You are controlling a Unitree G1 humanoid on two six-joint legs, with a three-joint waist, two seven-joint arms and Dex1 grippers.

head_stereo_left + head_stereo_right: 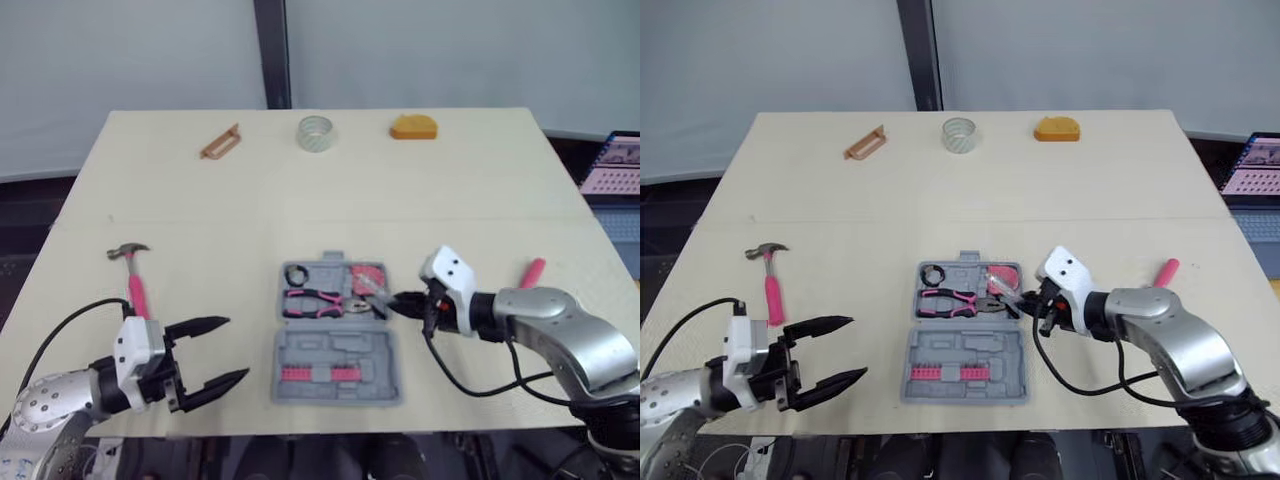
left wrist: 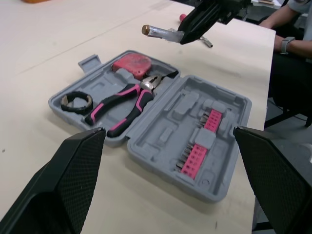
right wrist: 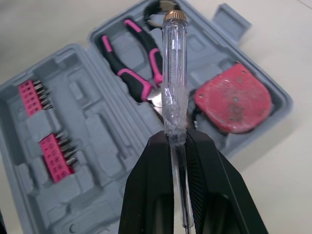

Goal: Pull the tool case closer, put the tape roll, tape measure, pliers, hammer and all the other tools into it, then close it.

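Right jaws pinch a clear plastic tester screwdriver (image 3: 174, 73) with a brass cap, holding it over the red tape measure (image 3: 233, 105) side of the open grey plastic tool case (image 1: 345, 350) near the bench's (image 1: 450, 190) front edge; left jaws gape wide, empty, beside the case toward the front-left corner

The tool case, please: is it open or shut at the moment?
Open. The tool case lies spread flat, its moulded insides facing up, with the pliers and tape measure showing in one half.
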